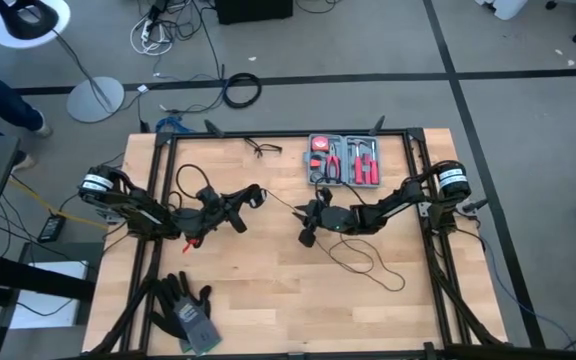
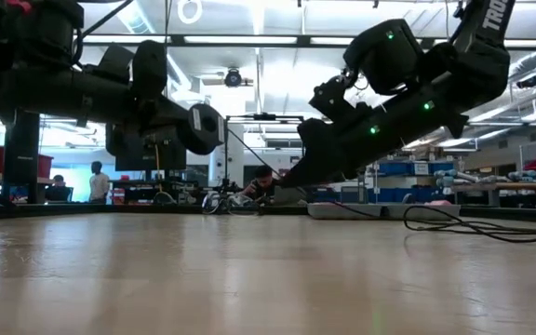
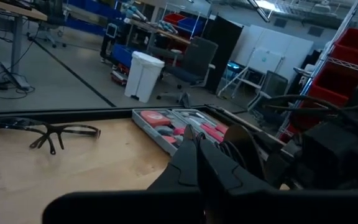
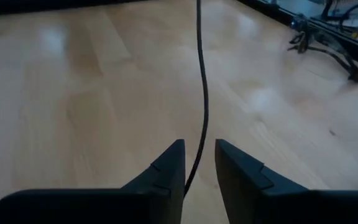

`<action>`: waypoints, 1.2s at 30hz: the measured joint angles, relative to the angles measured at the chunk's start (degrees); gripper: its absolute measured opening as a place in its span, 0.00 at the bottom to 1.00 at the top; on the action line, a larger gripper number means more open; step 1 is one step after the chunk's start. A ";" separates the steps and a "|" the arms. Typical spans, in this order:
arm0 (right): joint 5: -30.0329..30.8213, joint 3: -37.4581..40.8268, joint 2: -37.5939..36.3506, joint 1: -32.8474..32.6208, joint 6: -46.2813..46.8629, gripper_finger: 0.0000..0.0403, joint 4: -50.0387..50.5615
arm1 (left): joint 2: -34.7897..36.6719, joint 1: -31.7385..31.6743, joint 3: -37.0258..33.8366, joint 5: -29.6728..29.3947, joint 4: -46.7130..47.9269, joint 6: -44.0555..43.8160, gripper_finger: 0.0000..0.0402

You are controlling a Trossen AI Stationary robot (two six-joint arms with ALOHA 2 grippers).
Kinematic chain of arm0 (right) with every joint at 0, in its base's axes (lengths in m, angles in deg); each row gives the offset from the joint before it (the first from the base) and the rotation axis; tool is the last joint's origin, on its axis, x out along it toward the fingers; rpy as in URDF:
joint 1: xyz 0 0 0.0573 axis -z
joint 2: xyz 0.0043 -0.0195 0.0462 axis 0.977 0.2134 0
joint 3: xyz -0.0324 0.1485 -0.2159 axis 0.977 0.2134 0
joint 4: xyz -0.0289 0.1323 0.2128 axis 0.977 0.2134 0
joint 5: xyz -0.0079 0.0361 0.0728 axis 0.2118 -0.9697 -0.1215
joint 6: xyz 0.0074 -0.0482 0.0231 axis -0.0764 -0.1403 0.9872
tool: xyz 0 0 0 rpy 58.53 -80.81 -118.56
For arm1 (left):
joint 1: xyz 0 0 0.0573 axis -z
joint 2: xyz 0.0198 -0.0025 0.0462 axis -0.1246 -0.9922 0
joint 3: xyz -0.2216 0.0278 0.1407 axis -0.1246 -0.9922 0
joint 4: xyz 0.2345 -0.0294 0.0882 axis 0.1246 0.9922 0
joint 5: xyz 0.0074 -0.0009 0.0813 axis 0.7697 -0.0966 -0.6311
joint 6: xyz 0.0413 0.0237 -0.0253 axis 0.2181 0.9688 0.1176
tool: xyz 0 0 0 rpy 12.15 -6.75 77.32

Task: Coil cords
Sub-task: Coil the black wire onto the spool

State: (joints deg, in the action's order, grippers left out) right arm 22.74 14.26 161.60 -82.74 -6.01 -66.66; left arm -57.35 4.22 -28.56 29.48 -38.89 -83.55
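Observation:
The cord is a thin black cable with a round black puck (image 1: 255,195) at one end. From the puck it runs through the air (image 1: 280,203) to my right gripper (image 1: 305,226). The rest lies in slack loops (image 1: 368,265) on the table. My left gripper (image 1: 246,198), at the table's middle left, is shut at the puck end, and the puck (image 2: 203,128) hangs at its tip. My right gripper (image 4: 199,155) stands open with the cord (image 4: 202,93) running between its fingers. My left gripper is shut on the cord at its puck end, the puck (image 3: 240,146) sitting right beside the shut fingertips (image 3: 192,140). The fingers lie about level, pointing toward the table's right. The puck is lifted clear of the table. The fingers hide the exact place of contact. My right gripper has the cord (image 4: 194,167) passing between its two fingers, close to one finger's inner side (image 4: 178,163); I cannot tell whether it touches.
A grey case of red-handled tools (image 1: 343,160) lies at the table's far edge, with safety glasses (image 1: 261,148) to its left. Dark gloves (image 1: 190,312) lie at the near left. A thicker coiled cable (image 1: 240,90) lies on the floor beyond the table.

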 joint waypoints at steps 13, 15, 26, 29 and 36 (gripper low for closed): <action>-1.55 -7.45 0.00 -0.04 0.46 0.01 14.85 | 0.00 -0.07 1.99 1.02 -1.18 1.17 0.00; -2.25 -9.39 0.00 0.60 -0.45 0.01 16.28 | 0.00 -0.09 3.40 1.50 -0.62 1.25 0.00; -6.04 -13.89 0.02 2.67 1.51 0.00 27.43 | 0.00 -0.11 10.24 6.11 3.00 4.37 0.00; -6.27 -13.91 0.02 2.46 2.32 0.00 27.61 | 0.00 -0.11 11.41 6.55 2.90 5.80 0.00; -10.57 -13.91 0.02 -0.12 -2.02 0.00 22.36 | 0.00 -0.99 16.29 4.97 11.72 9.70 0.00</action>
State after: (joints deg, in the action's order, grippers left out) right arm 12.17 0.36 161.62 -82.85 -8.03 -44.31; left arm -57.35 3.23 -12.26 34.45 -27.17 -73.86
